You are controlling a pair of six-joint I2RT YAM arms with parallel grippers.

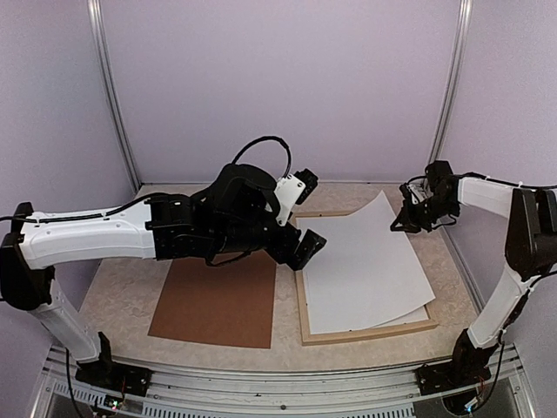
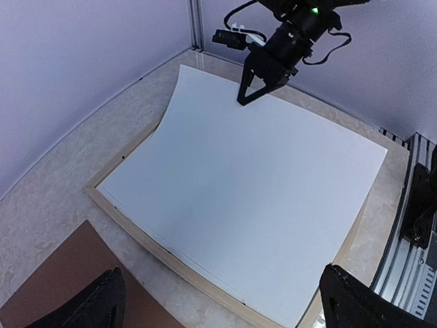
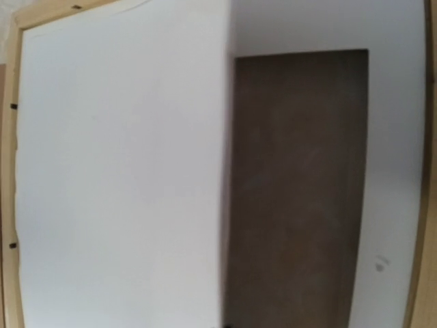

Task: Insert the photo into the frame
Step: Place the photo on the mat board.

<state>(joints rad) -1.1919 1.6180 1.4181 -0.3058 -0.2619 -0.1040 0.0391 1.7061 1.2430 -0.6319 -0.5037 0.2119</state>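
The photo (image 1: pixel 365 261) lies white side up across the frame (image 1: pixel 370 333); its print does not show. Its far right edge curls up off the frame, and my right gripper (image 1: pixel 407 222) is shut on that edge. In the left wrist view the right gripper (image 2: pixel 244 99) pinches the far edge of the photo (image 2: pixel 252 178), which overhangs the pale wooden frame (image 2: pixel 130 220). My left gripper (image 1: pixel 308 214) hangs open over the frame's left side, holding nothing. Its fingers (image 2: pixel 102 304) stand wide apart at the bottom of that view. In the right wrist view the photo (image 3: pixel 116 171) fills the left half.
A brown backing board (image 1: pixel 213 300) lies flat left of the frame, under my left arm; its corner (image 2: pixel 61 273) shows in the left wrist view. A dark brown patch (image 3: pixel 297 191) shows inside the frame (image 3: pixel 420 260). Purple walls close in the back and sides.
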